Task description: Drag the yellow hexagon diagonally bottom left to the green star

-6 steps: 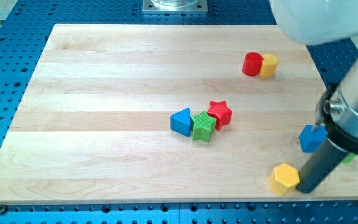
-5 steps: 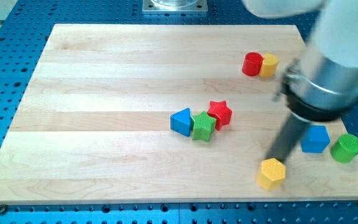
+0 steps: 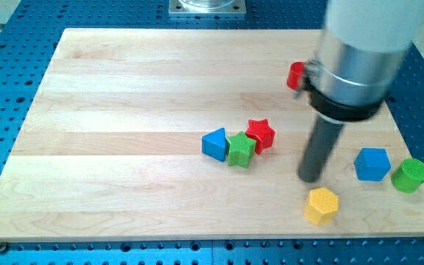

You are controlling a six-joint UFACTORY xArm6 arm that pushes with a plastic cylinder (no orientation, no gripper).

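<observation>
The yellow hexagon point(image 3: 322, 205) lies near the board's bottom edge, right of centre. The green star point(image 3: 240, 149) sits mid-board, touching a blue triangle point(image 3: 214, 143) on its left and a red star point(image 3: 260, 135) on its upper right. My tip point(image 3: 310, 177) is on the board just above the yellow hexagon and slightly to its left, with a small gap between them. The rod rises to the large arm body at the view's top right.
A blue block point(image 3: 372, 163) and a green cylinder point(image 3: 410, 174) stand at the right edge. A red block point(image 3: 295, 75) shows partly behind the arm at the upper right; whatever is beside it is hidden. The board point(image 3: 124, 110) lies on a blue perforated base.
The yellow hexagon slid left a little, then stayed put. My tip moved from the hexagon's right side up and to the left, ending above it. The arm now hides the upper yellow block.
</observation>
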